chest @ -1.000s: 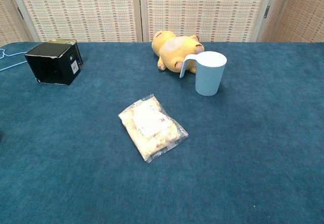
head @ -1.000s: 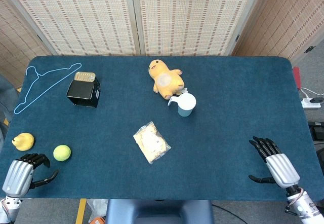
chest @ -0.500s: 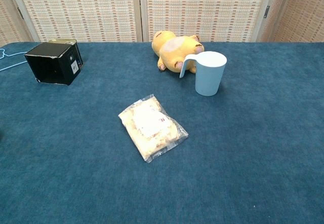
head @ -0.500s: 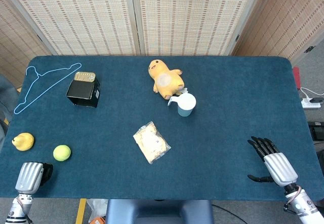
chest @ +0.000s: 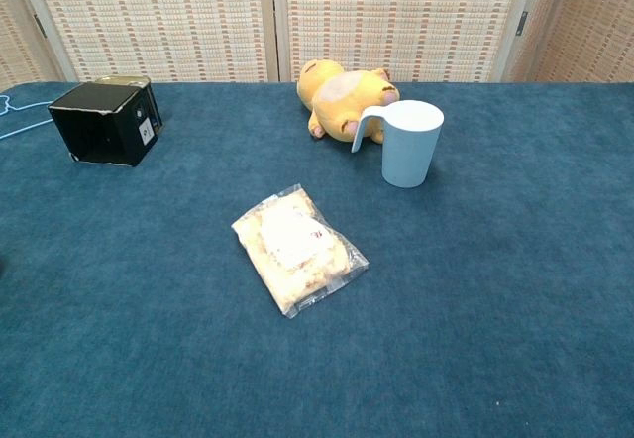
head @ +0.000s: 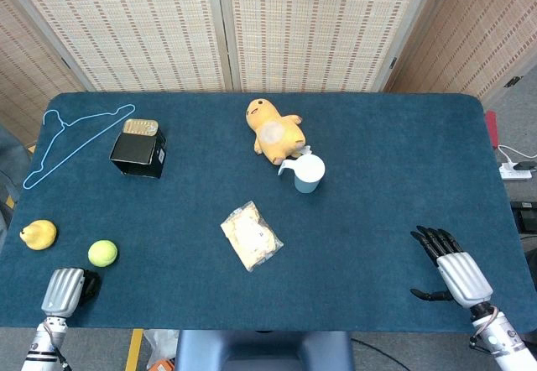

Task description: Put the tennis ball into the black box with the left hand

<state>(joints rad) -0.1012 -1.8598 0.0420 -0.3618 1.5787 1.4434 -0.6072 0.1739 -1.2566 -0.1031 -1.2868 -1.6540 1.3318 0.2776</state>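
Two hands sit at the near edge of the dark blue felt-covered table (head: 377, 161), and neither holds anything. Your left hand (head: 65, 291) is low at the near-left corner, just short of the small fuzzy yellow-green tennis ball (head: 102, 253); I judge it is placed there so you can come up on the ball from the near side. Its silver back shows, with its dark fingers curled at its right side. Your right hand (head: 453, 269) rests well apart at the near-right corner with its dark fingers (head: 435, 241) spread and empty, out of the way since the task is not its job.

The ball lies loose on the felt, round and matte, free on all sides, with a yellow pear-shaped fruit (head: 38, 234) near it to the left. The black cube-shaped box (head: 138, 154) stands well beyond it, with a flat gold tin (head: 140, 126) just behind. From the chest view the box's opening seems to face the near left, though the interior is too dark to be sure.
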